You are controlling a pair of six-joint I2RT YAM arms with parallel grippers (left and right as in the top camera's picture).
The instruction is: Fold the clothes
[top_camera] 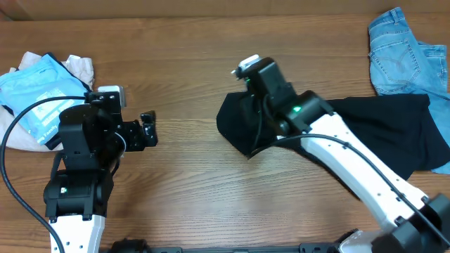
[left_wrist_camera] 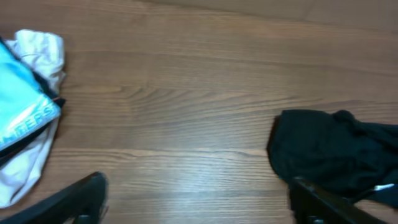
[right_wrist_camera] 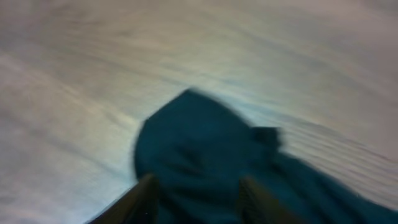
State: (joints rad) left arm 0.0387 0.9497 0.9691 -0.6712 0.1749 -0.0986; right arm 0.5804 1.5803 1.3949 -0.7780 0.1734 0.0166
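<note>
The black T-shirt [top_camera: 383, 130] lies on the right half of the wooden table, its left end bunched into a rounded lump [top_camera: 235, 123]. A white tag shows. My right gripper [top_camera: 254, 112] hangs over that lump. In the blurred right wrist view its fingers [right_wrist_camera: 196, 199] are apart, with the shirt [right_wrist_camera: 199, 143] between and under them. My left gripper [top_camera: 148, 130] is open and empty over bare wood, left of the shirt. In the left wrist view its fingers [left_wrist_camera: 199, 208] are wide apart, and the shirt [left_wrist_camera: 323, 149] lies ahead to the right.
Light-blue jeans [top_camera: 408, 53] lie at the far right corner, touching the shirt's top edge. A sky-blue garment with white print [top_camera: 39, 98] and a white cloth [top_camera: 81, 67] lie at the far left, behind my left arm; both show in the left wrist view [left_wrist_camera: 18, 106].
</note>
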